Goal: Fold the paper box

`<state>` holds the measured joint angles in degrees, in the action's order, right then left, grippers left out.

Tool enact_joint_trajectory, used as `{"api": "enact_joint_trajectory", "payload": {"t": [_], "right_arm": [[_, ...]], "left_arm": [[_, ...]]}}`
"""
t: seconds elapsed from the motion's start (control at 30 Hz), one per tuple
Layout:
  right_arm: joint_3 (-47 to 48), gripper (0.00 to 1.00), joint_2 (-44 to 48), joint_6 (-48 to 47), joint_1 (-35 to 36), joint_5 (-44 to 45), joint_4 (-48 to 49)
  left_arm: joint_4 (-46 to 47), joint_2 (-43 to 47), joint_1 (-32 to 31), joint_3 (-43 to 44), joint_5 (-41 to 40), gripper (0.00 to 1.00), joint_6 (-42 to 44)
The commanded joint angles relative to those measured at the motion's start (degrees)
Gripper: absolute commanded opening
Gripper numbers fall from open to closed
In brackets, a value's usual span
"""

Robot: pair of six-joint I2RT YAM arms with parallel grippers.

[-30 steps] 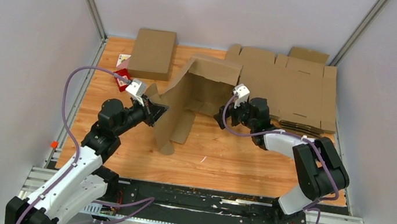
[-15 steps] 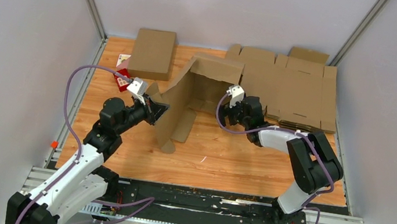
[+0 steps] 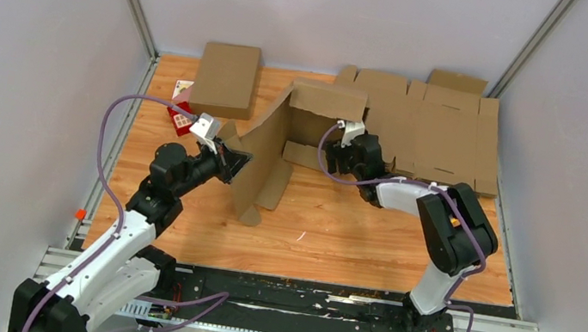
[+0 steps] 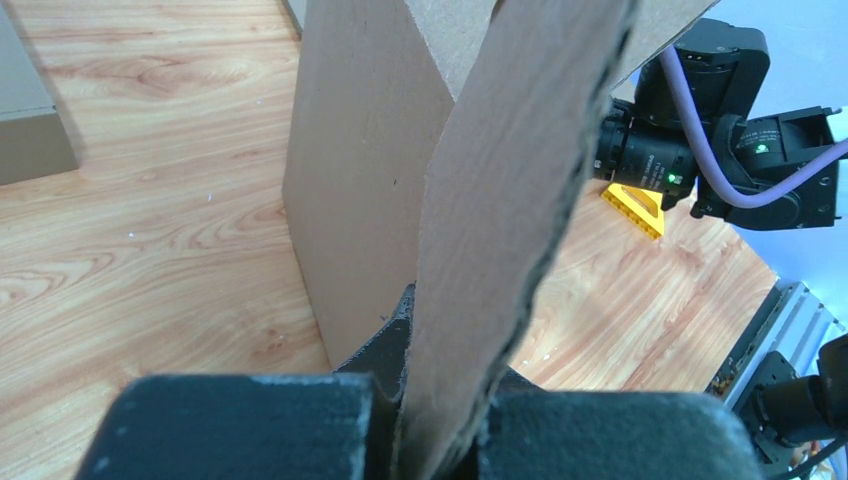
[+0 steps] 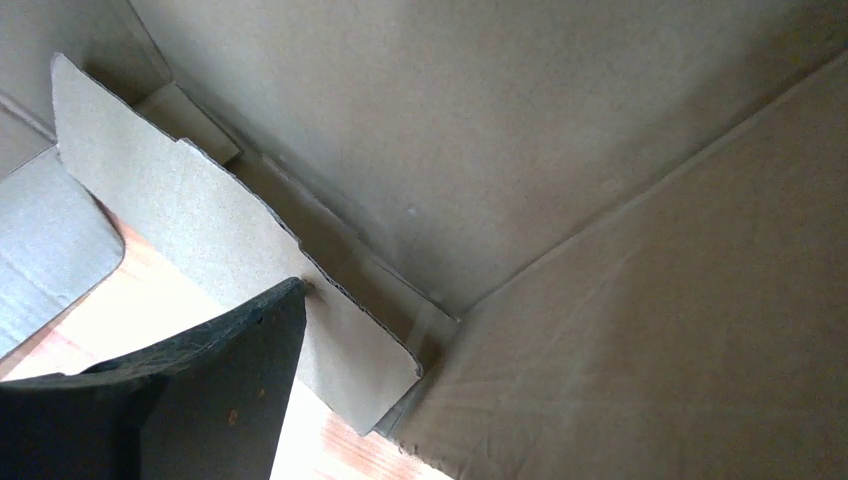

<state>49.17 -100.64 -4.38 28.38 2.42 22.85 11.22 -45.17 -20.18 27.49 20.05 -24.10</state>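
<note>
Box (image 3: pixel 299 136), half-raised brown cardboard, upright on the table (image 3: pixel 349 243) toward the far edge. Left gripper (image 3: pixel 236 160) clenched on near flap (image 3: pixel 253 186), cardboard edge pinched between both fingers. Right gripper (image 3: pixel 344 145) inside the open right side, one dark finger (image 5: pixel 220 390) touching inner flap (image 5: pixel 200 230); still part open, not gripping. Flat blanks (image 3: pixel 442 135) just behind.

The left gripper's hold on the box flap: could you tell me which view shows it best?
Left wrist: the left gripper pinches the flap edge-on, close up. Top external shows it small; right wrist shows only the box interior.
</note>
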Motion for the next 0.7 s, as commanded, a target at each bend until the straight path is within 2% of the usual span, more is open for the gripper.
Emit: {"api": "enact_joint_trajectory", "payload": {"t": [0.0, 0.17, 0.33, 0.47, 0.67], "right_arm": [[3.23, 0.71, -1.86, 2.97, 0.3, 4.88, -0.72], [3.73, 0.71, -3.48, 4.05, 2.04, 10.07, -4.2], [6.52, 0.71, -8.03, 7.27, 7.64, 22.56, -8.51], [9.0, 0.67, -12.01, 8.19, 10.86, 30.1, -11.76], [8.76, 0.56, -12.27, 10.0, 12.57, 30.5, -12.99]], "left_arm": [[-4.63, -1.39, -0.43, 0.13, 0.6, 0.0, -0.84], [-4.26, -1.47, -0.38, -0.06, 0.96, 0.0, -1.19], [-4.36, -1.14, -0.38, -0.56, 0.86, 0.0, -1.74], [-5.69, 0.04, -0.38, -1.04, 0.72, 0.0, -2.02], [-10.09, 3.43, -0.38, -0.96, 0.09, 0.0, -3.84]]}}
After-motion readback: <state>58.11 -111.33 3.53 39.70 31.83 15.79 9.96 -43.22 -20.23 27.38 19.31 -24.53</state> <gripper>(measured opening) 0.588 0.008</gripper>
